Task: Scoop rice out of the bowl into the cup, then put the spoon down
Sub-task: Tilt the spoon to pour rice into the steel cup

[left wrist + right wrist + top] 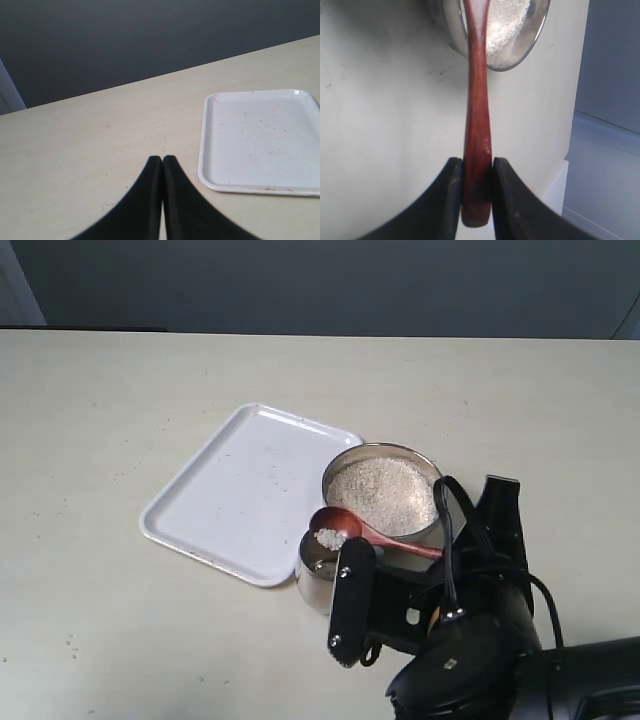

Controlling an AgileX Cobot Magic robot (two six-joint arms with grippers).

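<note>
Beige tabletop (100,440): right gripper (477,170), clamped on the spoon (345,525), poises rice (330,538) above the cup (312,585), apparently for tipping; left gripper (162,160) closed, empty.

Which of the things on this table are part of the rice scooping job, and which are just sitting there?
Part of the job:
rice
bowl holding the rice
cup
spoon, carrying a few grains over the cup
right gripper, shut on the spoon's handle

Just lying about:
white tray, beside the bowl and cup
left gripper, shut, holding nothing
</note>
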